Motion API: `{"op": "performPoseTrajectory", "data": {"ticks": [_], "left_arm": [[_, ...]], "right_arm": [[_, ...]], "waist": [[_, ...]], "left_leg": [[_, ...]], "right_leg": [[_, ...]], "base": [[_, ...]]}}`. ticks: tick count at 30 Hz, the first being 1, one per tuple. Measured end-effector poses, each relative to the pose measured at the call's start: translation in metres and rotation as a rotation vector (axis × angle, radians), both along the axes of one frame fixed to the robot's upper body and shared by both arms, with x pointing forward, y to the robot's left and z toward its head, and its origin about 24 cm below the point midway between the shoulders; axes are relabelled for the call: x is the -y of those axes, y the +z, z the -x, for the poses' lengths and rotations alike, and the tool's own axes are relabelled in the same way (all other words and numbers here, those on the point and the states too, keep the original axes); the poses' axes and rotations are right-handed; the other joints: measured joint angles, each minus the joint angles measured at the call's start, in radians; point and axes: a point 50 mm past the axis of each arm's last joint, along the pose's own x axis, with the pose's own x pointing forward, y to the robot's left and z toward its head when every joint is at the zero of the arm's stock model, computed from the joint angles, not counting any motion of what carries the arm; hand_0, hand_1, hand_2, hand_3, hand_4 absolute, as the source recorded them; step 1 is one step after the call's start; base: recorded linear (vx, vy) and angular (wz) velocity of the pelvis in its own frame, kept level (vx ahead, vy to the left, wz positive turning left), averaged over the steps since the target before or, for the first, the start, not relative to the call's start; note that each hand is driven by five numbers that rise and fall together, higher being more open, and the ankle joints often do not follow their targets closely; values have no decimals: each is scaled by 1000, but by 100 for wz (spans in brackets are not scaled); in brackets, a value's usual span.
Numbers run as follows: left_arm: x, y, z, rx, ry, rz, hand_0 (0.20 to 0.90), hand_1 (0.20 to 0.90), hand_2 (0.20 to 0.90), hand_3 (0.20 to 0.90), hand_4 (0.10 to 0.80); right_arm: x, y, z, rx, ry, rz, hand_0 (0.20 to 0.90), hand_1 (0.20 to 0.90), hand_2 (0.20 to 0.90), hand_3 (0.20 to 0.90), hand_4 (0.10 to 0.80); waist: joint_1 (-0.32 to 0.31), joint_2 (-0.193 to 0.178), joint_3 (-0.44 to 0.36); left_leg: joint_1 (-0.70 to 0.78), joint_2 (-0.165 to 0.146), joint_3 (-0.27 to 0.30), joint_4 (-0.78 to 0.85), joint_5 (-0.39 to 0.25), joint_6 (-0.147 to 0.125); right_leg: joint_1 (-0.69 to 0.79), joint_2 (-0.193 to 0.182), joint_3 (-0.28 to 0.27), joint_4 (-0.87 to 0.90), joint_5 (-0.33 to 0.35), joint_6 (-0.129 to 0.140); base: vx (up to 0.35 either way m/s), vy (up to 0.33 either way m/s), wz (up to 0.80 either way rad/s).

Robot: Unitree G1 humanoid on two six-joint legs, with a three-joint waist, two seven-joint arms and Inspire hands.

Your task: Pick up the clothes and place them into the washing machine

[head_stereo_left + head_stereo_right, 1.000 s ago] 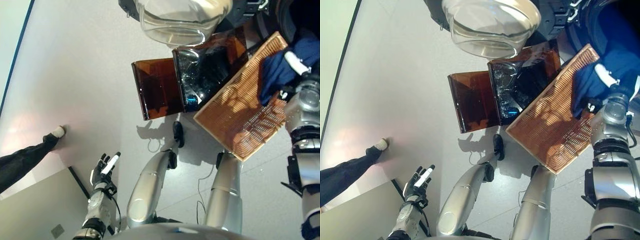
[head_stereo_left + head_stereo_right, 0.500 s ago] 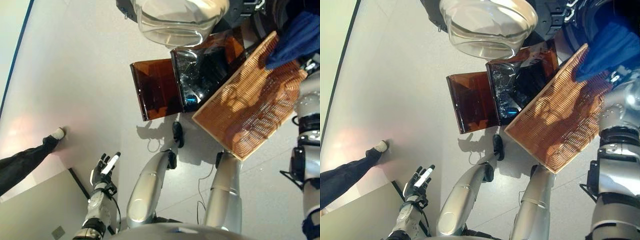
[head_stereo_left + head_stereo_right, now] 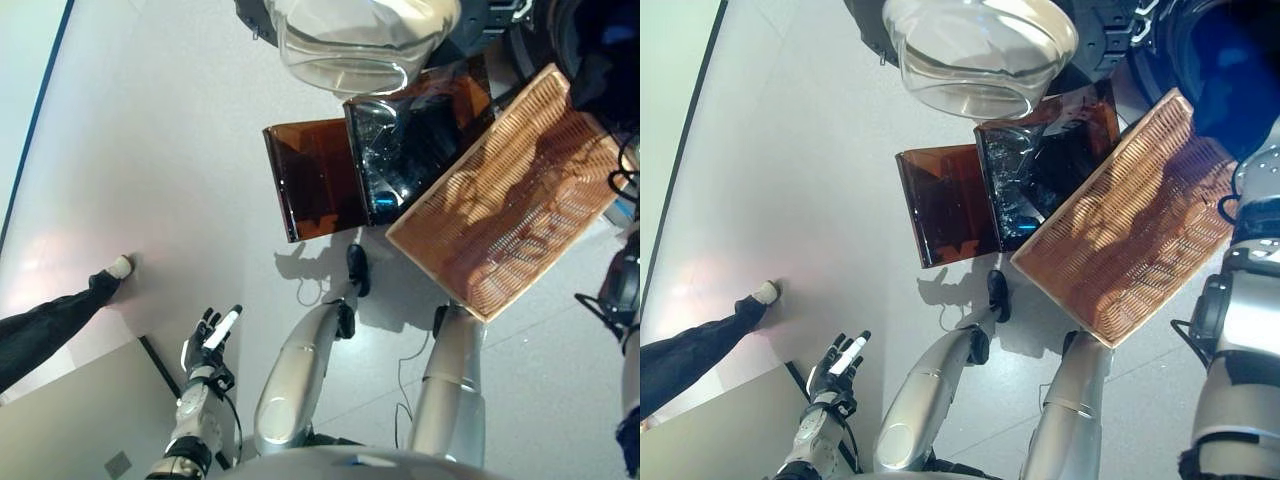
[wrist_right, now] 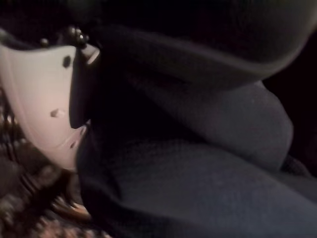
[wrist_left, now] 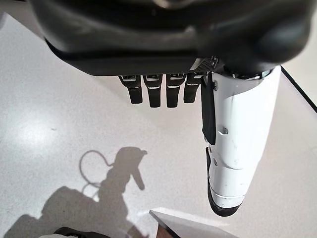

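Note:
A dark blue cloth (image 3: 1240, 80) hangs at the mouth of the washing machine's dark drum (image 3: 1200, 40), at the upper right above the basket's far corner. My right arm reaches up to it from the right edge. In the right wrist view my right hand (image 4: 44, 89) shows its white-covered thumb pressed into the blue cloth (image 4: 198, 163), which fills the view and hides the fingers. The machine's round clear door (image 3: 350, 40) stands open at the top. My left hand (image 3: 208, 335) hangs low at the left, its fingers (image 5: 156, 91) straight and holding nothing.
A flat wicker basket (image 3: 510, 200) lies tilted in front of the machine, nothing showing in it. Two brown see-through boxes (image 3: 310, 180) stand on the floor beside it. A person's leg and shoe (image 3: 60, 310) reach in from the left. A pale panel (image 3: 80, 420) fills the lower left corner.
My right hand has lifted the blue cloth off the basket and carried it up and right to the drum's mouth. The left hand has not moved.

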Motion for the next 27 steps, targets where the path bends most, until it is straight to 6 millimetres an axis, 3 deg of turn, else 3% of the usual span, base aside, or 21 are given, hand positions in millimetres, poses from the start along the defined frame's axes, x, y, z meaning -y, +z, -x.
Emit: {"op": "performPoseTrajectory", "data": {"ticks": [19,20,21,22,27], "left_arm": [[-1,-1,1,-4,15,8,900,900,900,900,800],[0,-1,1,-4,14,8,900,900,900,900,800],[0,-1,1,-5,13,8,900,900,900,900,800],[0,-1,1,-5,11,8,900,900,900,900,800],[5,-1,0,-8,-19,8,900,900,900,900,800]], "right_arm": [[8,12,17,114,-84,-180,200,200,200,200,300],[9,12,17,117,-84,-181,249,249,249,249,335],[9,12,18,119,-85,-185,494,494,494,494,510],[11,11,19,128,-87,-208,900,900,900,900,800],[15,11,22,134,-98,-230,900,900,900,900,800]], "waist": [[12,18,-14],[13,20,-15],[13,22,-16],[14,30,-23],[17,49,-37]], "left_leg": [[-8,-7,30,-12,-5,7],[-8,-11,31,-17,-5,7],[-8,-12,32,-18,-5,7],[-8,-13,31,-19,-5,8],[-7,-14,31,-19,-4,8]], "right_leg": [[-27,-1,28,-9,4,7],[-32,-1,35,-8,5,9],[-34,-2,37,-8,6,9],[-34,-3,38,-7,6,10],[-35,-3,38,-4,6,10]], "base": [[15,-8,-2],[5,-15,-7],[-46,-11,-6],[0,0,0],[-11,-2,0]]}}
